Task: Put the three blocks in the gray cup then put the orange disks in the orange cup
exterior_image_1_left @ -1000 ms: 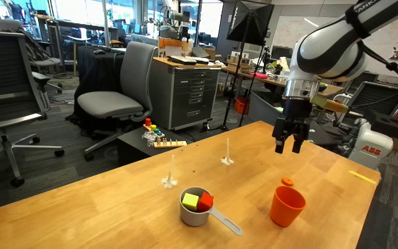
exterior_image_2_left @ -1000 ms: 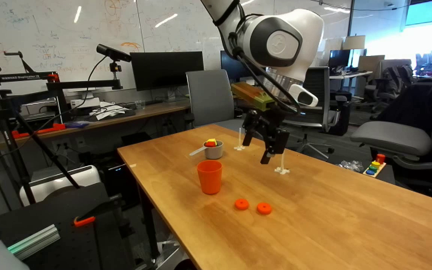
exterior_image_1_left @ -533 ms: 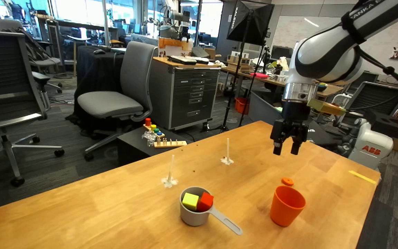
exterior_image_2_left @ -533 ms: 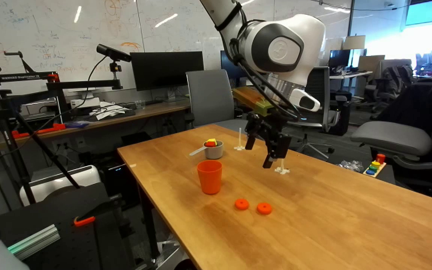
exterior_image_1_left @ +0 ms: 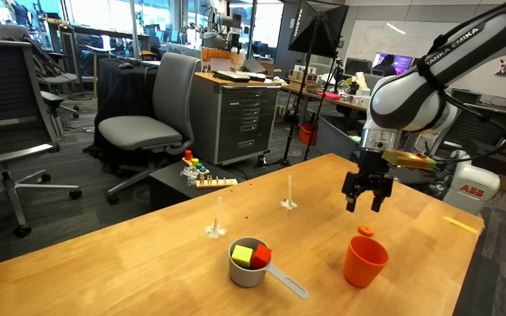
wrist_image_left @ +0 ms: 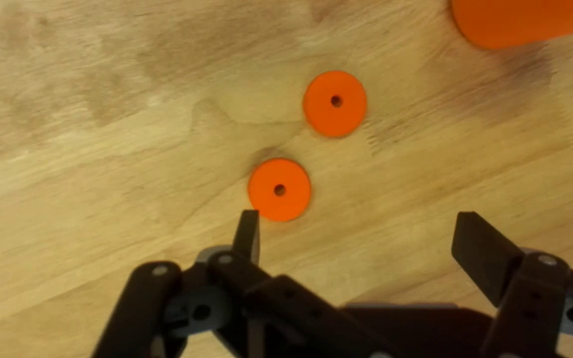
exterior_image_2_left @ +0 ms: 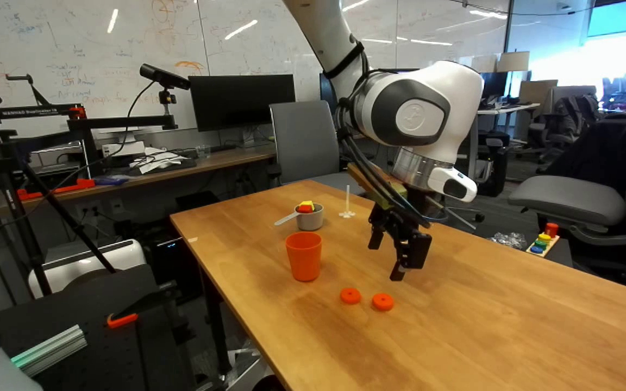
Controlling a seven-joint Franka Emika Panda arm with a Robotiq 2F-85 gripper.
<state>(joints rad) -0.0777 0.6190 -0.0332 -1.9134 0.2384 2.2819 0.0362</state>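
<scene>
Two orange disks, one [wrist_image_left: 324, 112] by the cup and one [wrist_image_left: 286, 206] nearer my jaws, lie flat on the table in the wrist view. My gripper [wrist_image_left: 358, 214] hangs above the table with its jaws wide apart and nothing between them; its left fingertip overlaps the nearer disk's edge in that view. Upright beside the disks stands the orange cup [exterior_image_2_left: 303, 260]; its inside shows no contents in an exterior view. The gray cup [exterior_image_1_left: 246, 276] holds a yellow-green block [exterior_image_1_left: 242, 256] and a red block [exterior_image_1_left: 261, 256]. One of the three blocks is hidden or out of view.
Two thin upright pegs, one [exterior_image_1_left: 290, 191] farther back and one [exterior_image_1_left: 218, 215] nearer the gray cup, are taped to the wooden table [exterior_image_1_left: 147, 259]. The gray cup's handle [exterior_image_1_left: 288, 281] points toward the orange cup's side. A low black stand [exterior_image_1_left: 169, 188] with toys is beyond the table edge.
My gripper has come down toward the table and closer to the orange disks, its jaws staying apart. Cups, blocks and disks have kept their places.
</scene>
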